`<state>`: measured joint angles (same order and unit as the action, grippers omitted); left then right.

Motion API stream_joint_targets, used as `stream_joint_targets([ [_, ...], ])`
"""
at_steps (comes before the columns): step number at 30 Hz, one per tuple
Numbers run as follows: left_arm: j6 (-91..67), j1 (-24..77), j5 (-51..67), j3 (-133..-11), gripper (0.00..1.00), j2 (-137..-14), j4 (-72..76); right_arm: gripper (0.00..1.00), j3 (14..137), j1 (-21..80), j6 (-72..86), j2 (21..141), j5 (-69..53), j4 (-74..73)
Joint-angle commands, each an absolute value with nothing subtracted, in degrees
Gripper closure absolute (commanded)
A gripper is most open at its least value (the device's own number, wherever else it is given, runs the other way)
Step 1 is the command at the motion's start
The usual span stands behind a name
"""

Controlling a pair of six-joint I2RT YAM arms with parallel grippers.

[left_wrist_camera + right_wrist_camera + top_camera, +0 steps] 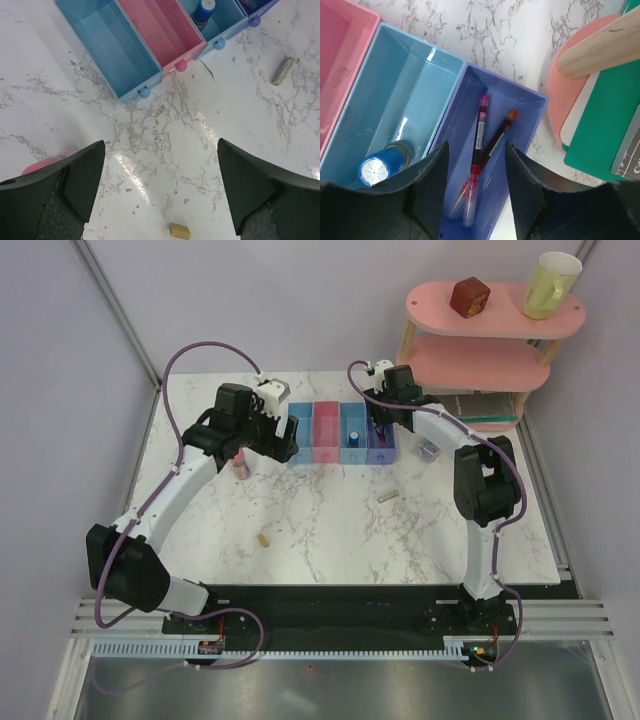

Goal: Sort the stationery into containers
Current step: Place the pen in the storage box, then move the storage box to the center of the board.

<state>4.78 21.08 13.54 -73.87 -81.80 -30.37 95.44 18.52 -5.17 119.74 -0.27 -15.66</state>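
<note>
My right gripper point(476, 150) hangs with its jaws apart and holds nothing. It is just above the purple-blue bin point(522, 110), where two capped test tubes point(482, 117) lie crossing each other. In the light blue bin point(395, 75) next to it stands the blue cylinder point(379, 169).

My left gripper point(160, 185) is spread wide and empty over the marble table point(165, 125), near the front of the row of bins point(112, 55). The pink cylinder point(42, 164) sits beside one finger. A beige piece point(179, 231) lies between my fingers, and a second beige piece point(283, 70) lies farther off. The clear tub point(428, 447) rests on the table just right of the bins.
</note>
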Motion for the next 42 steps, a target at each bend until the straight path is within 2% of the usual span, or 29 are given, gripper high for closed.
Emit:
stream_joint_targets([
  [1,9.75,21.18,10.64,-74.53,0.00,-81.55,-29.97,0.44,94.31,18.54,-5.89,115.58,0.27,-13.89],
  [9,12.66,21.18,3.96,-74.35,0.00,-89.29,-24.88,0.48,90.18,18.81,-4.84,110.84,-4.56,-14.33],
  [21,14.15,21.45,-3.86,-85.33,0.00,-104.14,-20.13,0.51,88.16,21.27,-5.80,110.74,-5.27,-15.38],
  [42,18.89,22.85,-9.49,-86.57,0.00,-112.32,-15.21,0.54,86.23,23.11,-4.83,115.58,-5.18,-14.77],
])
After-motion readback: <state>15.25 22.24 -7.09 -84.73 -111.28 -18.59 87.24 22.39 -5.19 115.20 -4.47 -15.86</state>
